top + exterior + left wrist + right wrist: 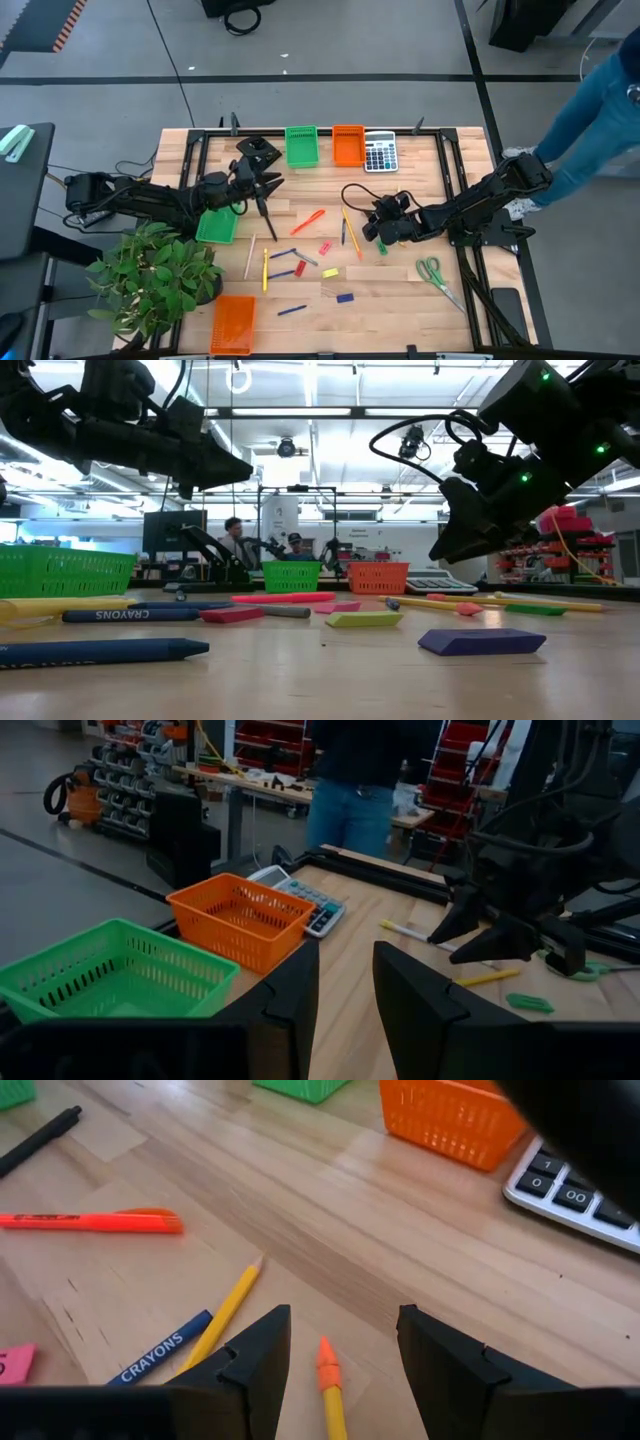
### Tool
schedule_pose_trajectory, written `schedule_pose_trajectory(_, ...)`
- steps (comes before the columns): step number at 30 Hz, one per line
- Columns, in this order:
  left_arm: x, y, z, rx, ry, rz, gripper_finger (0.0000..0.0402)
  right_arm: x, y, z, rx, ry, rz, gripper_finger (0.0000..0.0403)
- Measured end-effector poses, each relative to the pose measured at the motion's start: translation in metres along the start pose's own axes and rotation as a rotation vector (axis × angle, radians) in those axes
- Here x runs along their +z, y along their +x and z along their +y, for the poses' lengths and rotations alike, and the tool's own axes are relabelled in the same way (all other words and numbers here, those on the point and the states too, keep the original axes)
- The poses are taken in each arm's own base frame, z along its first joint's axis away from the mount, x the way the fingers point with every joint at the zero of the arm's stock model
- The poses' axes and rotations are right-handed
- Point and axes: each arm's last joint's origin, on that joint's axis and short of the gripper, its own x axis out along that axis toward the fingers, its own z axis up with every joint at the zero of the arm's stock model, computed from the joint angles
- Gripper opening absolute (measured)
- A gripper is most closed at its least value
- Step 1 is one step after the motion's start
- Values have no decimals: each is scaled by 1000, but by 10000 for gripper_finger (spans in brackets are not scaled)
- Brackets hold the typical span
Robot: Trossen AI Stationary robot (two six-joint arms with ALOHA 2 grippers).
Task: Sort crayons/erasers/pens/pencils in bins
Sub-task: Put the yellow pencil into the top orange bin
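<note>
The right gripper hovers with jaws spread and empty over a yellow pencil with an orange tip, just short of the grey calculator at the table's far edge. Bare wooden table lies between them. The left gripper, jaws parted and holding nothing, hangs above the table to the left of the calculator's two neighbours, an orange bin and a green bin, both lattice-walled plastic and apparently empty. A second green bin sits under the left arm; a second orange bin stands at the near edge. Crayons, erasers, pens and pencils lie scattered nearer than the calculator, green-handled scissors alongside.
</note>
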Motion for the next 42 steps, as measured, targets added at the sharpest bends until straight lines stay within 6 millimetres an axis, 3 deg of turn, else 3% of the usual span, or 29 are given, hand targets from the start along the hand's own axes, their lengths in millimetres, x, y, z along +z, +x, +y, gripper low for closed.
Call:
schedule_pose_trajectory(12, -1, 0, -2, -64, 2, 19, 107, -2, 0, -3, -21, -39, 19, 190)
schedule_pose_trajectory(18, -1, 0, -2, -64, 2, 18, 106, -5, -4, -1, -66, -76, -62, 190)
schedule_pose_trajectory(33, -1, 0, -2, -64, 5, 17, 100, -37, 7, 9, -113, -63, -136, 190)
schedule_pose_trajectory(42, -1, 0, -2, -64, 5, 17, 94, -39, 9, 9, -118, -71, -134, 190)
